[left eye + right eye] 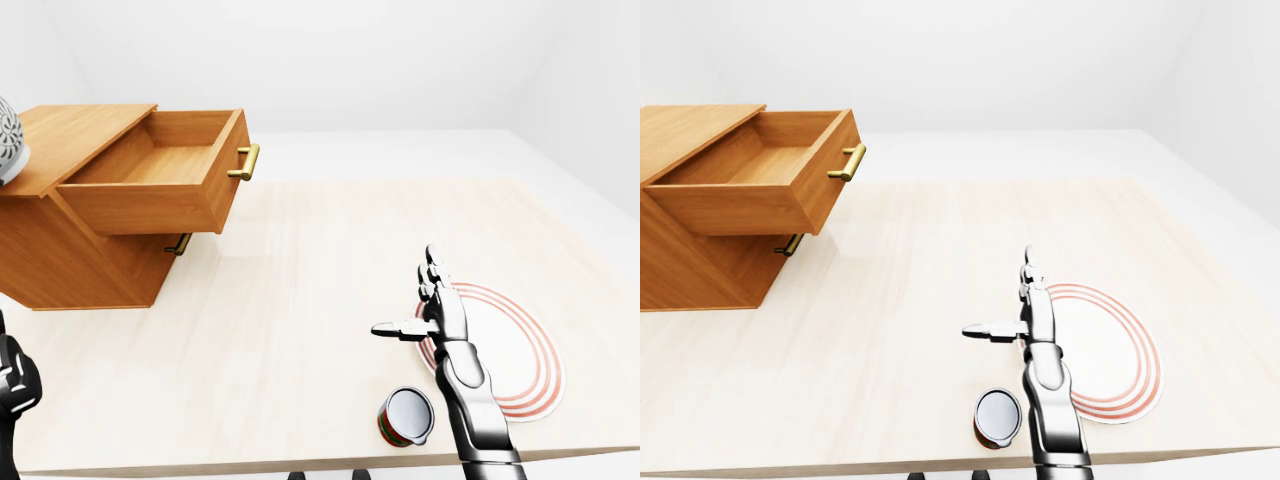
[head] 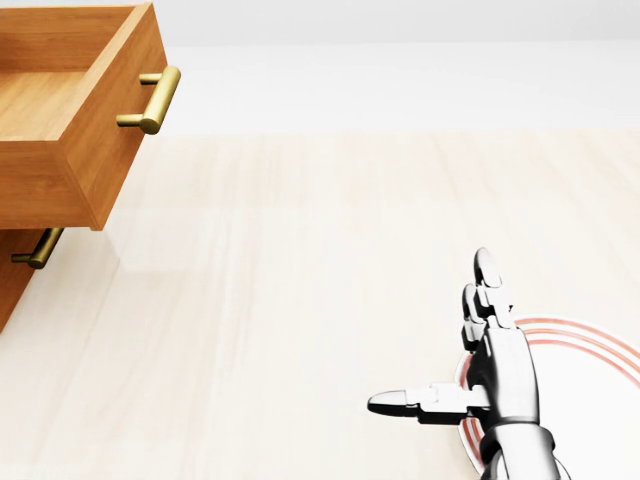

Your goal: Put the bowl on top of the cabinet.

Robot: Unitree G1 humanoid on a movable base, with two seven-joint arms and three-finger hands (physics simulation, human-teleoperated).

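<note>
A wooden cabinet [image 1: 75,262] stands at the left of the left-eye view, its top drawer [image 1: 150,195] pulled out and empty. On the cabinet's top, at the view's left edge, rests a white patterned rounded thing [image 1: 6,143], mostly cut off; it may be the bowl. My right hand [image 1: 405,290] hovers over the left rim of a white plate with red rings [image 1: 515,350], open, fingers straight, thumb spread left, holding nothing. My left hand [image 1: 15,378] shows dark at the bottom left, low beside the table; its fingers cannot be read.
A small can [image 1: 405,416] with a red and green label lies on its side near the table's bottom edge, just left of my right forearm. A lower drawer with a brass handle [image 1: 180,244] is closed. The light wooden table [image 1: 300,270] spans the view.
</note>
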